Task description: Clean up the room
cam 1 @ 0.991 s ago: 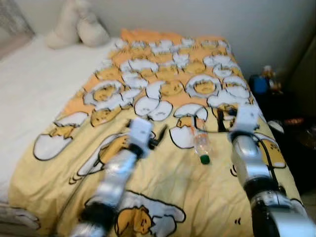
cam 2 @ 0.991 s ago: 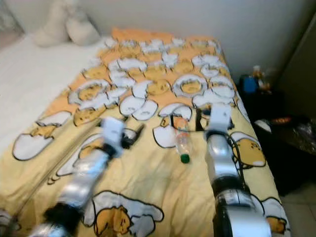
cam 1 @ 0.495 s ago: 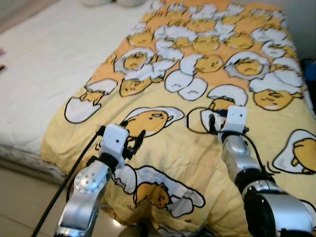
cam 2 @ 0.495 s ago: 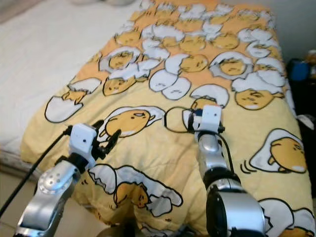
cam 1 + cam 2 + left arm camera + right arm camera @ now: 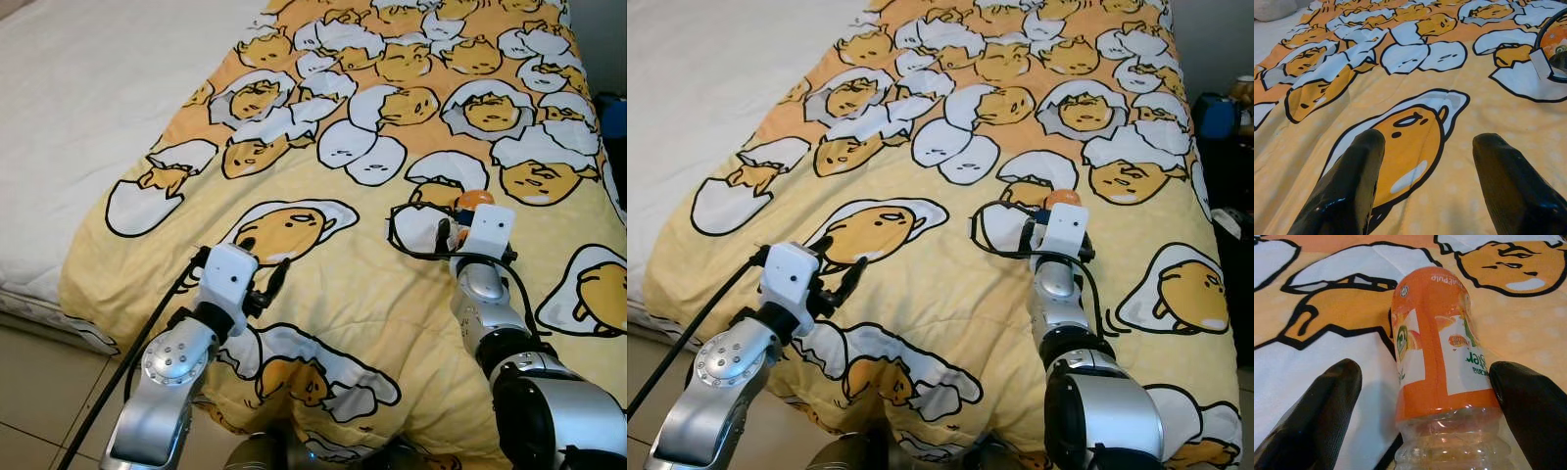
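A clear plastic bottle [image 5: 1435, 362] with an orange label lies on the yellow egg-print blanket [image 5: 343, 323]. Its orange end [image 5: 473, 199] peeks out just beyond my right wrist. My right gripper [image 5: 1427, 374] is open, one black finger [image 5: 1327, 406] on each side of the bottle, low over the blanket. My left gripper [image 5: 266, 286] hovers open above the blanket near the bed's front edge, with nothing between its fingers [image 5: 1352, 181].
A white sheet [image 5: 88, 98] covers the bed's left side. Tiled floor [image 5: 39, 392] lies beyond the bed's near left edge. A black cable [image 5: 404, 240] loops in the air beside my right wrist. Dark clutter with a blue object [image 5: 1220, 113] sits to the right of the bed.
The camera has tilted down and closer to the bed. My right gripper has come over the bottle, which lay free between the arms a second ago. The left arm has drawn back toward the front edge.
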`<state>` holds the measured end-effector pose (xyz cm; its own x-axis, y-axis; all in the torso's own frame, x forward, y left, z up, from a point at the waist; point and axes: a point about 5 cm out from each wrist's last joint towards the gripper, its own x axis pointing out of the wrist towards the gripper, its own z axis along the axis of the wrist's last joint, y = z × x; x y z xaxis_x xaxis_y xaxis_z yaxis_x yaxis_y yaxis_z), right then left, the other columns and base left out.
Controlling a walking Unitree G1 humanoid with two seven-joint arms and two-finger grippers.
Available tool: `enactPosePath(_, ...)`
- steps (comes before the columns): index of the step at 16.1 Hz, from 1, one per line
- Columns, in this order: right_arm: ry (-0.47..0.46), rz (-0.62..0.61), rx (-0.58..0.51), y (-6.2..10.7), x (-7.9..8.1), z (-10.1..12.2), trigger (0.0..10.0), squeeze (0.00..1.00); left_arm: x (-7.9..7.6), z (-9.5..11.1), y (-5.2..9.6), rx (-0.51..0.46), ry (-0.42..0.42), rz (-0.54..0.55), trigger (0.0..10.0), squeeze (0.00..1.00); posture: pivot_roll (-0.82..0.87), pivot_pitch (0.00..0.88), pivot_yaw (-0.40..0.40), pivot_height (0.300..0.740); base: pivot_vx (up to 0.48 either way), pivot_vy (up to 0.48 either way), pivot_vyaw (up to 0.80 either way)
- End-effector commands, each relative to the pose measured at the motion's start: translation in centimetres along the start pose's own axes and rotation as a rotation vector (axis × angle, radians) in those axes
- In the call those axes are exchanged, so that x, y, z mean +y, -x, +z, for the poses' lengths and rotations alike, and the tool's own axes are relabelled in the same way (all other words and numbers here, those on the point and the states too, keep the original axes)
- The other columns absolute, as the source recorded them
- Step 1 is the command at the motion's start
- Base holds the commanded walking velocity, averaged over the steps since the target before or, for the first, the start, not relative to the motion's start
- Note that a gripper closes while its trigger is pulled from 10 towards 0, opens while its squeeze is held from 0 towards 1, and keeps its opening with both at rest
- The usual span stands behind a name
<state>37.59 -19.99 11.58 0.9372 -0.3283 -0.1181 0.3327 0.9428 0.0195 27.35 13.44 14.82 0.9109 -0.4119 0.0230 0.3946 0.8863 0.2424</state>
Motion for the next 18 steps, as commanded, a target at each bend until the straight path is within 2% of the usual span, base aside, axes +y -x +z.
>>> enactPosePath(1,0.009,-0.025,0.119,0.8,-0.8,-2.9,10.0,0.00,-0.1,-0.2,0.2,0.018,-0.009,-0.002,10.0,0.00,0.38,0.324,0.044,0.740,0.000,0.000,0.00)
enactPosePath(2,0.005,-0.020,0.145,0.9,-0.9,-3.3,10.0,0.00,-0.2,-0.2,0.1,0.021,-0.007,-0.003,10.0,0.00,0.37,0.320,0.044,0.740,0.000,0.000,0.00)
enactPosePath(3,-0.036,-0.012,0.188,1.0,-0.8,-3.7,0.0,0.00,-0.2,-0.2,-0.1,0.019,-0.008,-0.006,10.0,0.00,0.37,0.315,0.043,0.740,0.000,0.000,0.00)
enactPosePath(5,-0.084,-0.001,0.217,0.9,-0.6,-3.6,0.0,0.00,-0.2,-0.3,-0.4,0.019,-0.008,-0.007,10.0,0.00,0.35,0.308,0.038,0.740,0.000,0.000,0.00)
enactPosePath(6,-0.143,-0.006,0.256,1.0,-0.7,-4.1,0.0,0.00,-0.5,-0.4,-0.8,0.015,-0.007,-0.015,10.0,0.00,0.34,0.293,0.030,0.740,0.000,0.000,0.00)
enactPosePath(7,-0.154,-0.003,0.262,1.0,-0.6,-4.1,0.0,0.00,-0.5,-0.4,-0.8,0.014,-0.006,-0.017,10.0,0.00,0.34,0.293,0.030,0.740,0.000,0.000,0.00)
enactPosePath(11,-0.168,0.007,0.255,0.8,-1.1,-3.8,0.0,0.00,-0.9,-0.5,-2.7,-0.004,-0.005,-0.030,10.0,0.00,0.29,0.222,0.011,0.740,0.000,0.000,0.00)
enactPosePath(13,-0.134,0.018,0.248,0.8,-1.3,-3.9,0.0,0.00,-1.1,-0.8,-3.4,-0.002,-0.010,-0.037,10.0,0.00,0.28,0.186,0.004,0.740,0.000,0.000,0.00)
enactPosePath(14,-0.117,0.027,0.209,0.6,-1.7,-3.4,0.0,0.00,-1.2,-1.1,-4.3,0.000,0.018,-0.027,10.0,0.00,0.25,0.098,-0.003,0.740,0.000,0.000,0.00)
enactPosePath(16,-0.104,0.041,0.169,0.4,-1.8,-2.8,0.0,0.00,-1.3,-1.4,-5.1,0.003,0.054,-0.017,10.0,0.00,0.23,0.048,-0.005,0.740,0.000,0.000,0.00)
enactPosePath(17,-0.089,0.045,0.111,0.2,-1.8,-1.9,0.0,0.00,-1.6,-1.6,-5.6,0.009,0.071,-0.012,10.0,0.00,0.22,0.000,-0.007,0.740,0.000,0.000,0.00)
enactPosePath(18,-0.064,0.053,0.033,0.1,-1.7,-0.9,0.0,0.00,-1.7,-1.9,-6.1,0.019,0.081,-0.004,10.0,0.00,0.21,0.000,-0.005,0.740,0.000,0.000,0.00)
